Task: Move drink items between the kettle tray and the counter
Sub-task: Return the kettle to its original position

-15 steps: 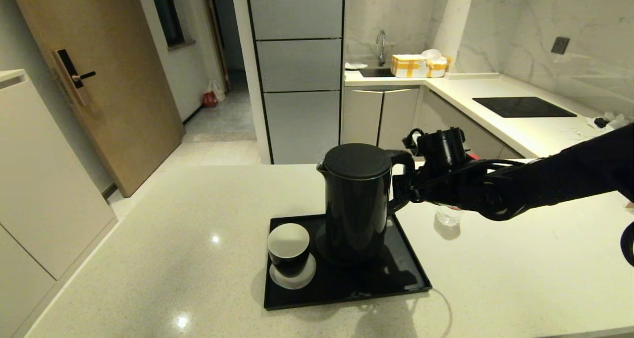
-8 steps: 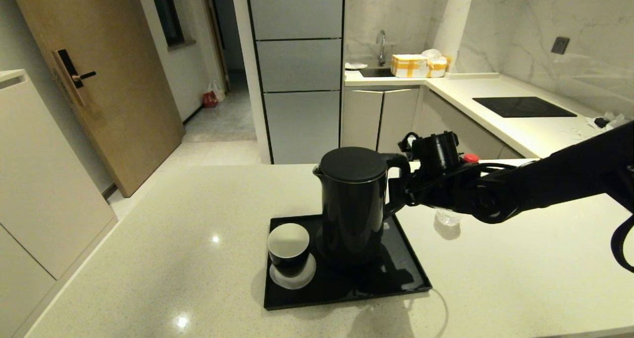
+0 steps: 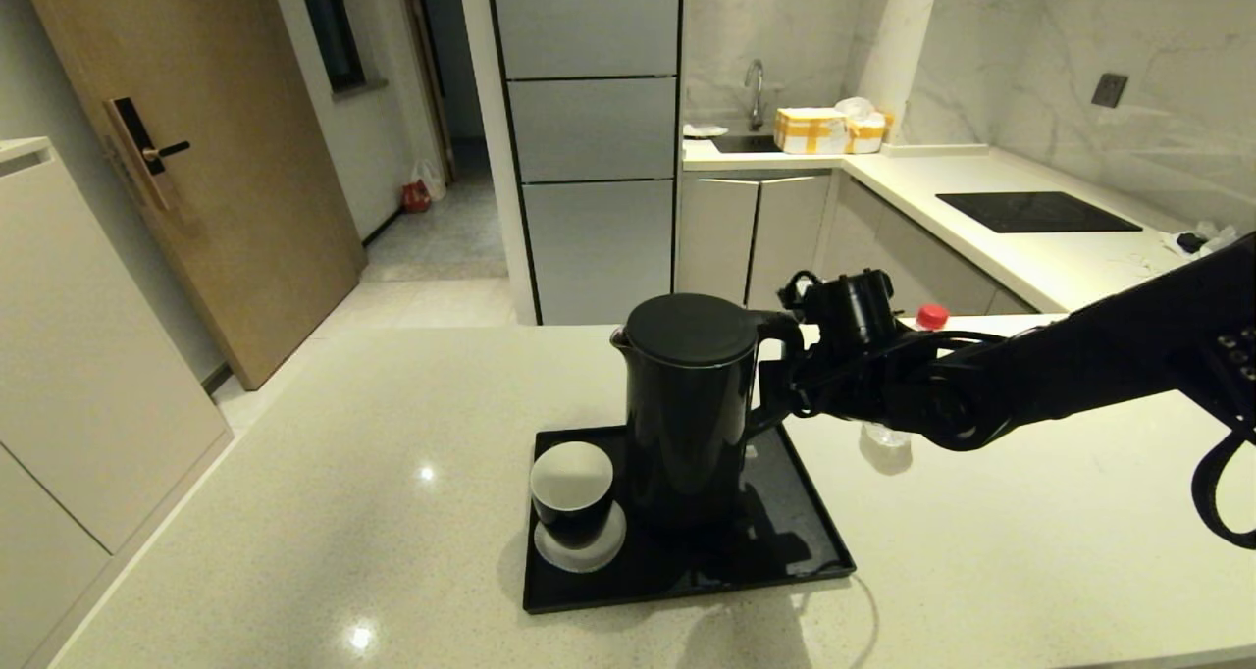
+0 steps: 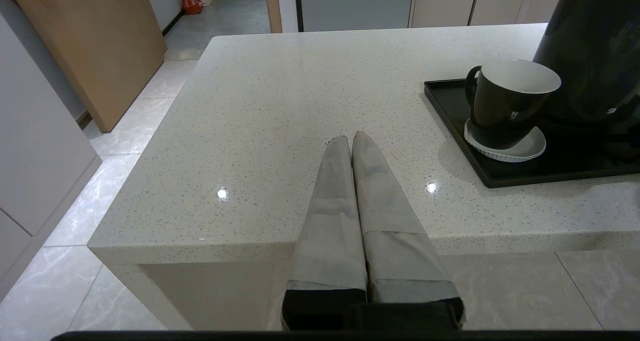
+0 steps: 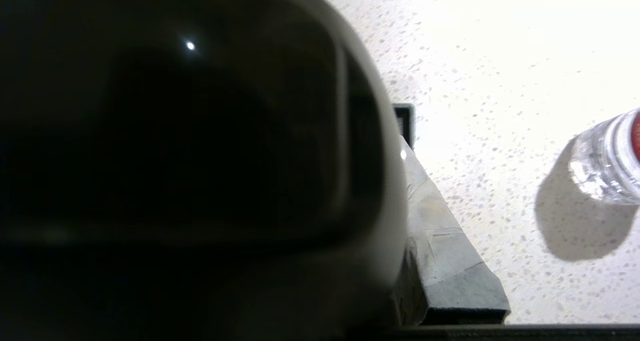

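The glossy black kettle point(image 3: 687, 404) stands upright over the middle of the black kettle tray point(image 3: 795, 563), covering the round base disc; I cannot tell whether it rests on it. My right gripper point(image 3: 780, 386) is shut on the kettle's loop handle point(image 5: 200, 156), which fills the right wrist view, with one grey finger point(image 5: 442, 231) showing beside it. The clear water bottle with its red cap point(image 3: 930, 316) stands on the cream counter point(image 3: 343, 473) to the right of the tray, mostly behind my right arm. My left gripper point(image 4: 350, 140) is shut and empty, held well above the counter's near edge.
A black cup with a white inside point(image 3: 571, 492) sits on a white saucer point(image 3: 579, 549) at the tray's left side, close to the kettle. Behind, a second worktop holds a black cooktop panel point(image 3: 1035, 210) and a sink with yellow-taped boxes point(image 3: 811, 129).
My right gripper has carried the kettle a little to the left and down, so that it now covers the base disc on the tray. The bottle's red cap has come further into view.
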You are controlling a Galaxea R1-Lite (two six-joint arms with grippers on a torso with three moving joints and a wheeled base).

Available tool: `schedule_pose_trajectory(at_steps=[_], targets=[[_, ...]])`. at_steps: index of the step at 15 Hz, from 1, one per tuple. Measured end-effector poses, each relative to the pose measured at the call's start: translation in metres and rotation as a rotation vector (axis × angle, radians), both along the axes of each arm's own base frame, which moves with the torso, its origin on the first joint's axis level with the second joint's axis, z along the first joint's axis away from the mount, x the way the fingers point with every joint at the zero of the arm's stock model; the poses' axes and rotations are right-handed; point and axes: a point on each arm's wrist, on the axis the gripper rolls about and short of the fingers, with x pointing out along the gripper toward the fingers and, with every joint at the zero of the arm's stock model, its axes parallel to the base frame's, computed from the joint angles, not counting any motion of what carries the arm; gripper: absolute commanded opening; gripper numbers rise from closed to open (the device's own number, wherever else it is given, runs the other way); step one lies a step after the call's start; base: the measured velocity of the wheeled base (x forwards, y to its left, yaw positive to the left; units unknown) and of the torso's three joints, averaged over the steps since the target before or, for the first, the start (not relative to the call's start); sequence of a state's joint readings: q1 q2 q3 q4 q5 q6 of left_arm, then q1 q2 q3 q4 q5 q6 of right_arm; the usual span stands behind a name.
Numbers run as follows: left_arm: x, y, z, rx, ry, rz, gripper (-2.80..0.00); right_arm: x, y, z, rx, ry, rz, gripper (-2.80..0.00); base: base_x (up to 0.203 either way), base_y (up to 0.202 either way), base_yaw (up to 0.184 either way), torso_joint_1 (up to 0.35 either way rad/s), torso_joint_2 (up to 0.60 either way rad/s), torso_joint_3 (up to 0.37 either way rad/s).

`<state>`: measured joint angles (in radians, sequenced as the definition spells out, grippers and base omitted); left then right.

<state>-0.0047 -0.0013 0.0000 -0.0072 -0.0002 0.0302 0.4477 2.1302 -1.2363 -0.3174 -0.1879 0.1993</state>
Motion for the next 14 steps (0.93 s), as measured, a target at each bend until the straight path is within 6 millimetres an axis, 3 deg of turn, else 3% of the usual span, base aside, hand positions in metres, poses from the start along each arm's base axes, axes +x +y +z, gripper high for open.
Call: schedule_pose_trajectory(at_steps=[10,14], targets=[[0.0,0.0,0.0,-0.001,0.0,0.0,-2.8,-0.011,-0.007,0.004,-0.05,0.018,-0.005,-2.8,0.0,0.0,0.0,0.0,0.0,0.0],[0.0,0.0,0.0,0.0,0.0,0.0,-2.8,-0.006,-0.005,0.005,-0.056,0.028,-0.003,-2.8,0.0,0.0,0.0,0.0,0.0,0.0]])
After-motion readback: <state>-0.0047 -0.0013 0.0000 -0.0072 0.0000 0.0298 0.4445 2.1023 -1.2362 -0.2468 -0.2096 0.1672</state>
